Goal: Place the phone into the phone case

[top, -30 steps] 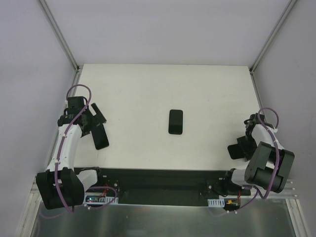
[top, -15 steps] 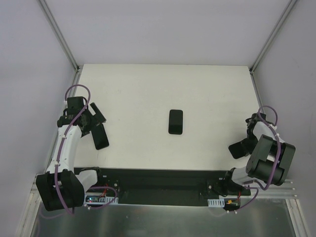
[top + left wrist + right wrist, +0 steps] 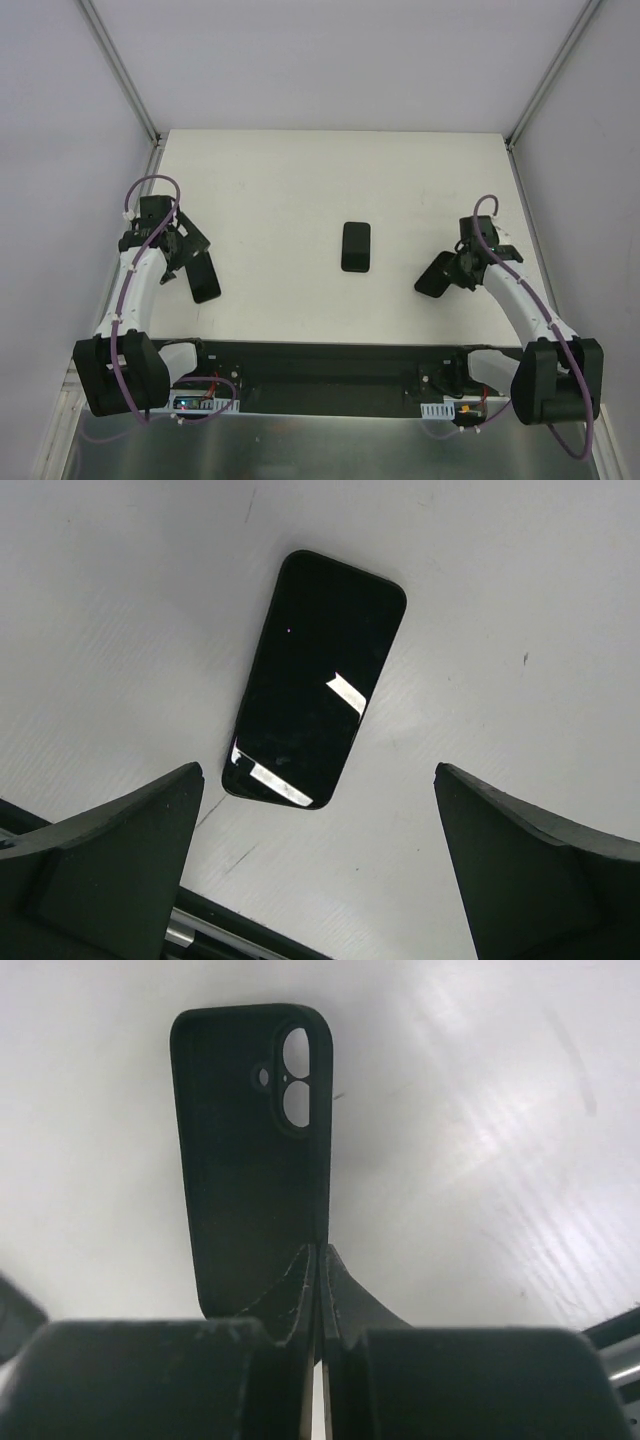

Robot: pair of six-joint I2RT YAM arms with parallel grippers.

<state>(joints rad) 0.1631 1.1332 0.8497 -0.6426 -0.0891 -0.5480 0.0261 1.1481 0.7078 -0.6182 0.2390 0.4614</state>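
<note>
R pincer (image 3: 318, 1255) tight on phone case (image 3: 240, 1150)

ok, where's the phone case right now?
Top view: the phone case is held in the right gripper, to the right of the middle of the table.

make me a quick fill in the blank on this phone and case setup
1. The left tool hangs over the phone with its jaws ___.
2. The right tool has its jaws ___.
3. The phone lies with its screen facing ___.
4. The thing held in the right tool is the ___.

Missing words: open; shut; up; phone case
</note>
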